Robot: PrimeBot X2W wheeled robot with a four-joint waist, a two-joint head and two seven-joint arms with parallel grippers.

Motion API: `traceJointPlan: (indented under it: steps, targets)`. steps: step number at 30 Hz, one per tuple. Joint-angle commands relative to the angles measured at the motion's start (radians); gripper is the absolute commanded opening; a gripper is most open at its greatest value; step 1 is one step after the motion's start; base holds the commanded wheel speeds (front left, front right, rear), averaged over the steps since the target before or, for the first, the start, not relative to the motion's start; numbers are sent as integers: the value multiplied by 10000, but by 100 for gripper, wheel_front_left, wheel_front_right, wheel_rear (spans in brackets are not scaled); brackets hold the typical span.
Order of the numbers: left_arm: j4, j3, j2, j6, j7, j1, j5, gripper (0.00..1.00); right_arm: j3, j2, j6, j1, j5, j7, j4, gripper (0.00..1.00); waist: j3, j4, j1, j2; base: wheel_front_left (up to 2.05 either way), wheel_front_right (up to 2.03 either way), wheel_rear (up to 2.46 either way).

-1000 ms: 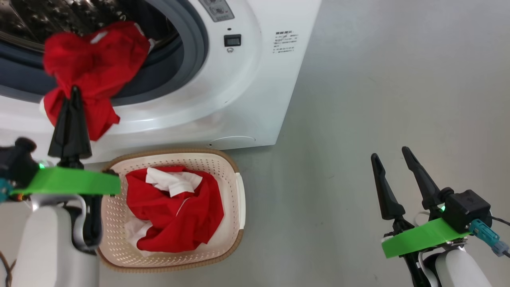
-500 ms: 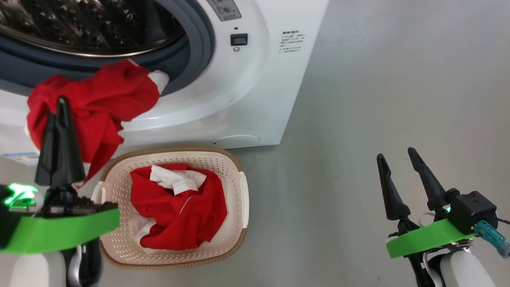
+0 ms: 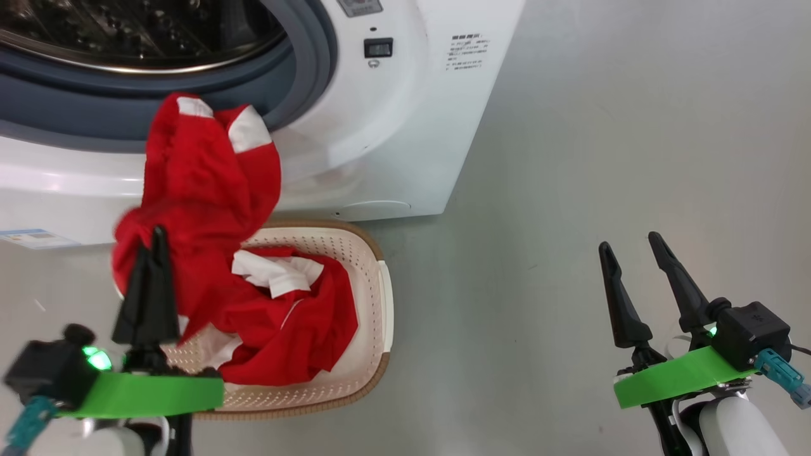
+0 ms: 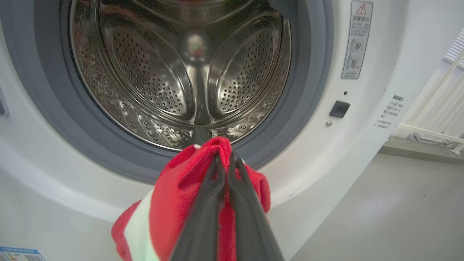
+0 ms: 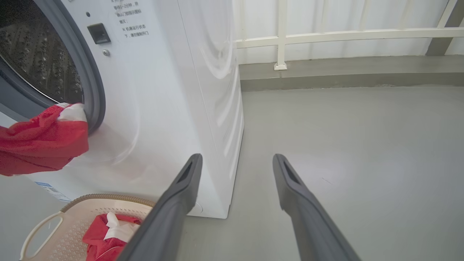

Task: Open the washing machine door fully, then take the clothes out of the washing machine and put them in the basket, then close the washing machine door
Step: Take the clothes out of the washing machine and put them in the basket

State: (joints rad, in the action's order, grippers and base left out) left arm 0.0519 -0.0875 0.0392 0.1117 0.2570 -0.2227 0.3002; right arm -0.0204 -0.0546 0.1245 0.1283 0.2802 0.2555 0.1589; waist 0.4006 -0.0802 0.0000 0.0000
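Observation:
My left gripper (image 3: 155, 235) is shut on a red garment with white patches (image 3: 209, 183), one of the clothes. It hangs in front of the washing machine (image 3: 393, 126), over the left part of the basket (image 3: 380, 297). In the left wrist view the fingers (image 4: 214, 188) pinch the red cloth (image 4: 174, 203) below the steel drum (image 4: 174, 72). More red and white clothes (image 3: 291, 329) lie in the basket. My right gripper (image 3: 628, 242) stands open over the floor at the right, holding nothing. The washing machine door is out of view.
Grey floor (image 3: 602, 126) stretches to the right of the machine. In the right wrist view a white railing (image 5: 326, 34) and a low kerb run along the back. A small blue label (image 3: 31, 237) sits low on the machine's front.
My left gripper has carried the red garment out of the drum's mouth, down and to the right, over the basket. The right arm has stayed put.

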Motion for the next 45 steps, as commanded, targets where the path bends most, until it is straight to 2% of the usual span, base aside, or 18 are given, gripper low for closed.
traceJointPlan:
  steps: [1, 13, 23, 37, 45]
  targets:
    - [149, -218, 112, -72, 47, 114, -147, 0, -270, -42, 62, 127, -63, 63, -262, 100, 100, -34, 0, 0, 0, 0, 0]
    - [4341, 54, 111, 122, 47, -1318, -1079, 0, -374, 14, 62, 530, -52, 63, -357, 100, 944, -219, 0, 0, 0, 0, 0]
    - [7081, 441, 335, 180, 47, -2653, -1764, 0, -452, 37, 62, 877, -27, 63, -447, 100, 1695, -525, 0, 0, 0, 0, 0]
    - [9832, 1137, 840, 188, 47, -4591, -1799, 0, -700, 42, 62, 1357, 111, 63, -574, 100, 2937, -602, 0, 0, 0, 0, 0]
    - [10468, 1165, 1003, 189, 47, -5167, -1795, 0, -869, 42, 62, 1539, 149, 63, -603, 100, 3172, -718, 0, 0, 0, 0, 0]
